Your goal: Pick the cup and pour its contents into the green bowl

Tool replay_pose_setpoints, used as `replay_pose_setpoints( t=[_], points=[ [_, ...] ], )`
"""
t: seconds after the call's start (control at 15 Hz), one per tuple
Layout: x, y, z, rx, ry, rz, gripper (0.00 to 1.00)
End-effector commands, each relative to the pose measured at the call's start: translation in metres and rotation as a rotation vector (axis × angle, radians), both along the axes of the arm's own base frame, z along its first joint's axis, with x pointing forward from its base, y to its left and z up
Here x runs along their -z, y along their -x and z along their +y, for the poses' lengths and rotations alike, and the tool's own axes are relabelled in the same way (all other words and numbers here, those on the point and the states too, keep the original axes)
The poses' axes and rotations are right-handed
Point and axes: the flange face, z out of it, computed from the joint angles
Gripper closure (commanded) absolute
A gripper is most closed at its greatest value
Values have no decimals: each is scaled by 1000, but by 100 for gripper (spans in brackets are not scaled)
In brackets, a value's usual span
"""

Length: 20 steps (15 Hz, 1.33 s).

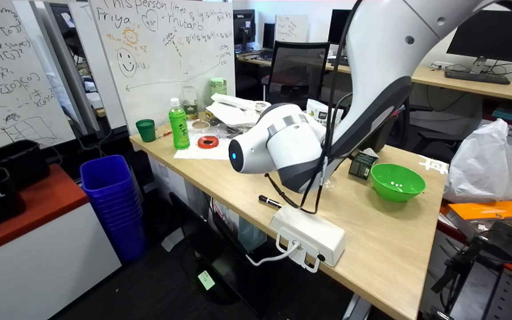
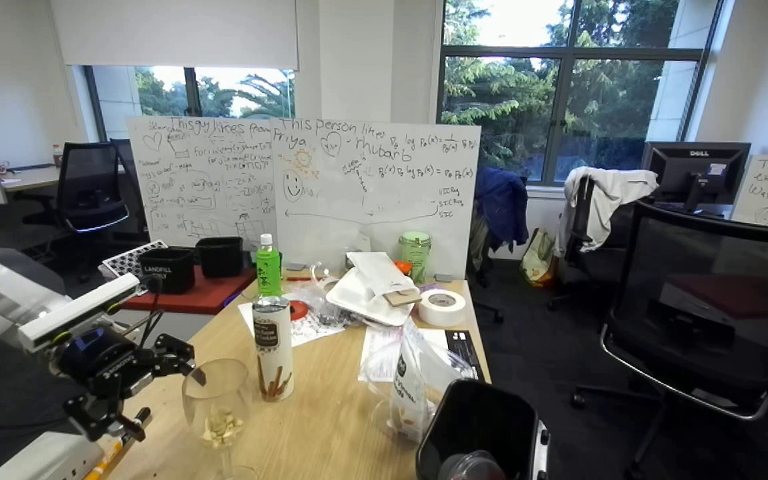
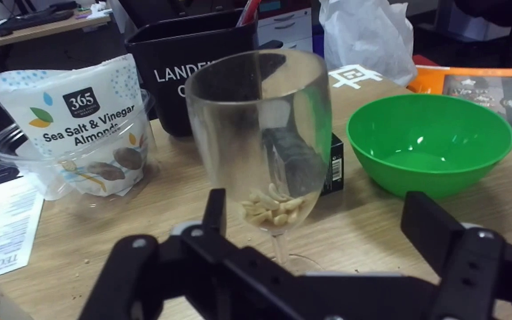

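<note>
White arm [image 1: 376, 49] bent downward, gripper [image 3: 318, 213] spread wide (both fingers [image 3: 427, 229] black)

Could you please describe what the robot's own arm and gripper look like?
The arm is white with dark grey sections, black cables along it and a small blue light on one joint. The gripper is black and jointed, with flat, blocky fingertips and silvery screws.
</note>
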Motion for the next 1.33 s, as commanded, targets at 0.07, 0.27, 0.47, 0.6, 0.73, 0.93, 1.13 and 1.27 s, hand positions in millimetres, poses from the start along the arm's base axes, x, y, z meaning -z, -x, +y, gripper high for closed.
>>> replay_pose_setpoints(
  t=[0.07, 0.27, 0.47, 0.6, 0.73, 0.93, 1.13, 1.27],
  points=[
    [12, -4, -12, -1, 41, 99, 0],
    [16, -10, -16, 1, 47, 122, 0],
    [20, -16, -16, -15, 47, 136, 0],
    [25, -19, -17, -25, 57, 147, 0],
    [29, -22, -18, -33, 73, 157, 0],
    [30, -26, -21, -27, 88, 182, 0],
    [28, -26, -23, -7, 103, 210, 0],
    [27, -27, -24, 15, 98, 231, 0]
  ],
)
